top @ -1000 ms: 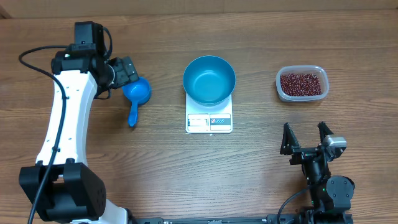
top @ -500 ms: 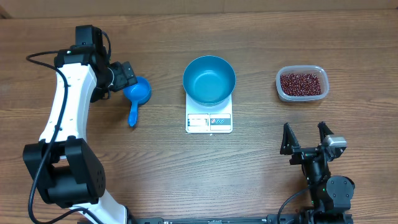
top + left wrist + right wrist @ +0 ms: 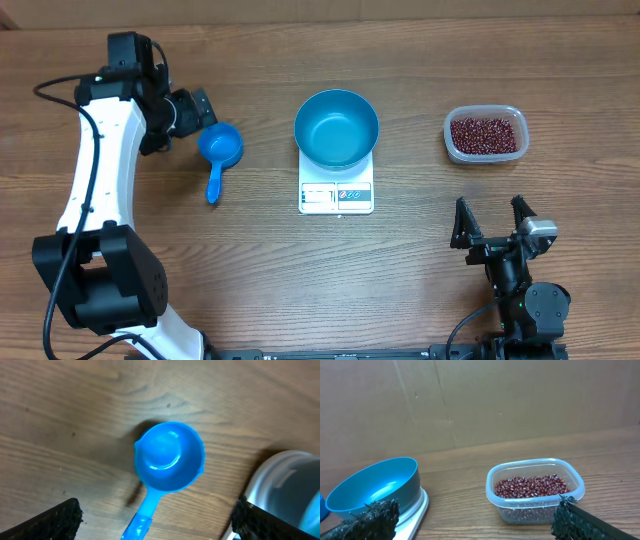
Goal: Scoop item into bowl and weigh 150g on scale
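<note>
The bright blue bowl [image 3: 336, 128] stands empty on the white scale [image 3: 336, 197] at the table's middle. The item, small red-brown beans [image 3: 485, 134], fills a clear plastic tub [image 3: 507, 112] at the far right. A small blue scoop [image 3: 218, 152] lies left of the scale, handle toward the front. My left gripper [image 3: 198, 110] hovers open just beyond and left of the scoop's cup. In the left wrist view the scoop [image 3: 169, 457] lies below the open left gripper [image 3: 157, 520], untouched. My right gripper [image 3: 489, 208] rests open near the front right, facing the tub [image 3: 535, 490] and bowl [image 3: 375, 485].
A cardboard wall [image 3: 480, 400] runs along the table's far edge. The bowl's rim [image 3: 295, 485] shows at the right of the left wrist view. Bare wood lies between the scale [image 3: 417, 505] and the tub, and in front of the scale.
My left arm has drawn its gripper slightly back and to the left, off the scoop's cup. The scoop, bowl, tub and right arm have not moved.
</note>
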`<state>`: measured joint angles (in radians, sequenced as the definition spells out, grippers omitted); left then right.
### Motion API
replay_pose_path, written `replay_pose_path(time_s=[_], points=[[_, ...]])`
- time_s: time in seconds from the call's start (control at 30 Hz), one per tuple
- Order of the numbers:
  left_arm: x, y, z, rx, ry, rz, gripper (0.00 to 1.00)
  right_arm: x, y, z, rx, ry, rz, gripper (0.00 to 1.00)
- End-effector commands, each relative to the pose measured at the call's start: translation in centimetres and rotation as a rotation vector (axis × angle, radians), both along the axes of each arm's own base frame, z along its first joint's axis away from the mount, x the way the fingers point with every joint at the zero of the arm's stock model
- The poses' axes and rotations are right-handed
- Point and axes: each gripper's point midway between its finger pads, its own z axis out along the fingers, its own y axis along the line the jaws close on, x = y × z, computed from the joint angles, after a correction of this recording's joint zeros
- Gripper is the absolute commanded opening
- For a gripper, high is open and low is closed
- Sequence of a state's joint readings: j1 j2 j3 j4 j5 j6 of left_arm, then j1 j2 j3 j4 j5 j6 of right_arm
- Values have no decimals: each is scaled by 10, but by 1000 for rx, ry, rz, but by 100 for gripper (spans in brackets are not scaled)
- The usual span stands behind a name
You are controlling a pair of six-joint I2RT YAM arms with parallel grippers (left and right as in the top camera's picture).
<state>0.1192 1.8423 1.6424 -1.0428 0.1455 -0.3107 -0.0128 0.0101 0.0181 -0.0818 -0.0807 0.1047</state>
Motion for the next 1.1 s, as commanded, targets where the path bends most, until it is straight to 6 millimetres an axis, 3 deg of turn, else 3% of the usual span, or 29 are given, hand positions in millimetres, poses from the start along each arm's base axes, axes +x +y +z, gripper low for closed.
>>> replay_pose_path(time_s=[0.0, 0.17, 0.3, 0.6, 0.73, 1.07], points=[[14, -1, 25, -16, -78, -22, 99, 0, 0, -2, 2, -2, 1, 100], [17, 6, 24, 12, -86, -8, 100, 0, 0, -2, 2, -2, 1, 100], [10, 6, 12, 12, -43, -6, 100, 0, 0, -2, 2, -2, 1, 100], [-31, 3, -9, 13, 127, -39, 100, 0, 0, -2, 2, -2, 1, 100], [-56, -1, -15, 2, 228, -66, 92, 0, 0, -2, 2, -2, 1, 100], [-80, -26, -40, -1, 329, -137, 95, 0, 0, -2, 2, -2, 1, 100]])
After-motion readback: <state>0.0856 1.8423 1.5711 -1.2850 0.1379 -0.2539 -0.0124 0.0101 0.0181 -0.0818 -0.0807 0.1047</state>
